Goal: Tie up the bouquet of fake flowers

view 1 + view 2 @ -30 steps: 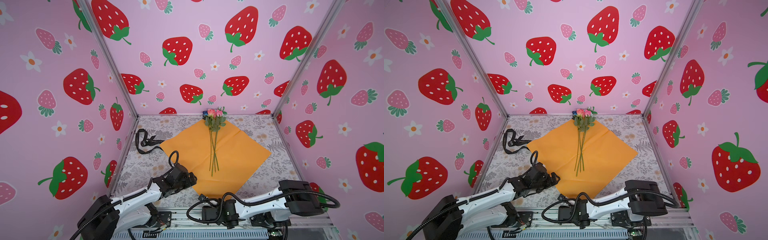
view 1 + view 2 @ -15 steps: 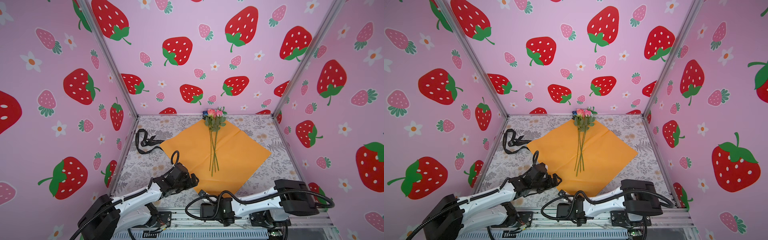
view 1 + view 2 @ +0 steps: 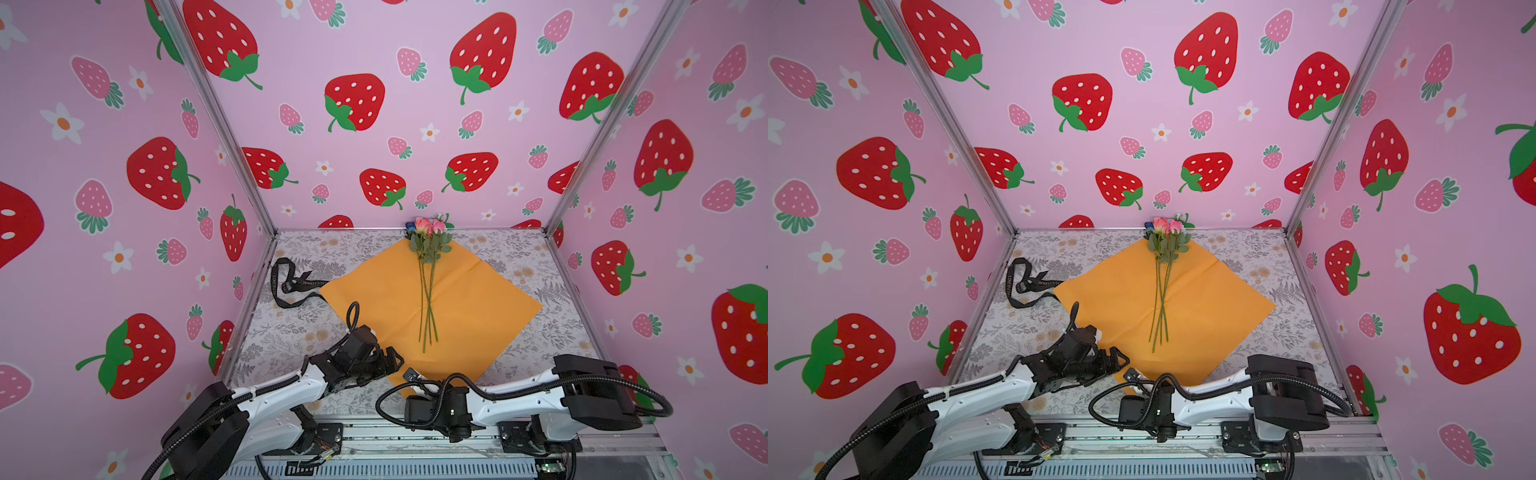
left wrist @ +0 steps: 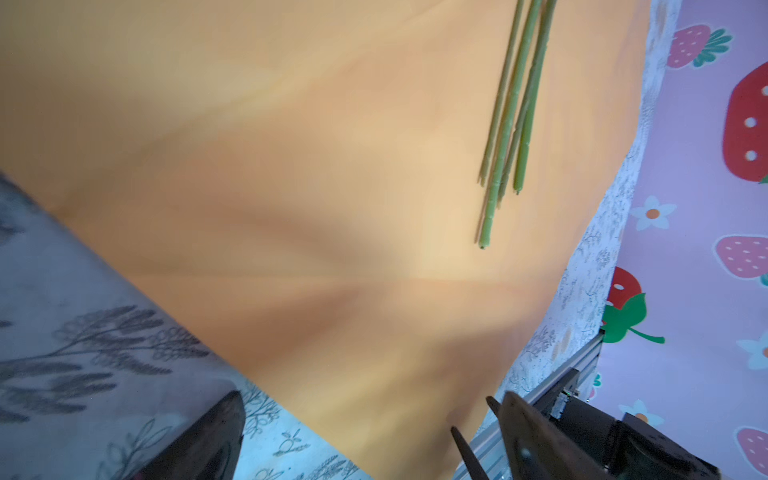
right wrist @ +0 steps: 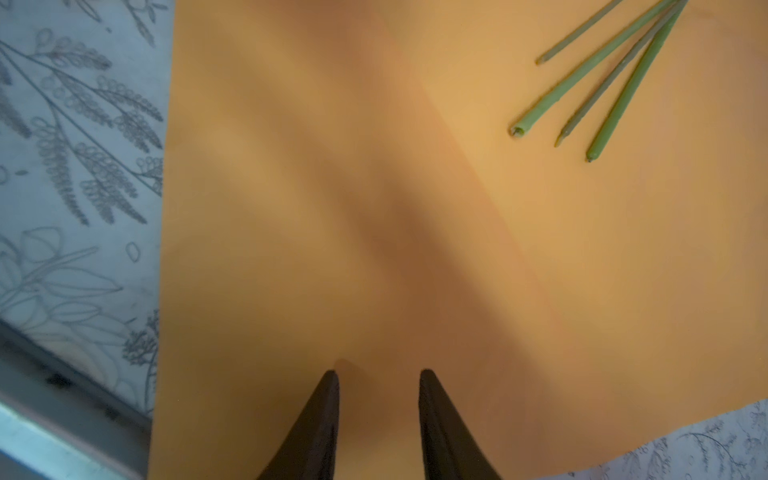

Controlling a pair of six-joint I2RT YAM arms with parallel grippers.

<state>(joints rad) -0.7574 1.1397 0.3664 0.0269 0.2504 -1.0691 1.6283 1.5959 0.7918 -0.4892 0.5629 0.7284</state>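
Right gripper (image 3: 411, 376) advances farther over near corner of orange paper (image 3: 469, 299); left gripper (image 3: 395, 360) drifts nearer same corner.

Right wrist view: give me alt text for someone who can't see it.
The right end effector, its two black fingers apart, hangs over orange paper. Green stem ends of the bouquet of fake flowers lie on the paper; grey floral tablecloth shows beside it.

Left pincer (image 3: 392, 362) hangs low with jaws spread wide; right pincer (image 5: 378, 374), close beside it, has jaws partly parted.
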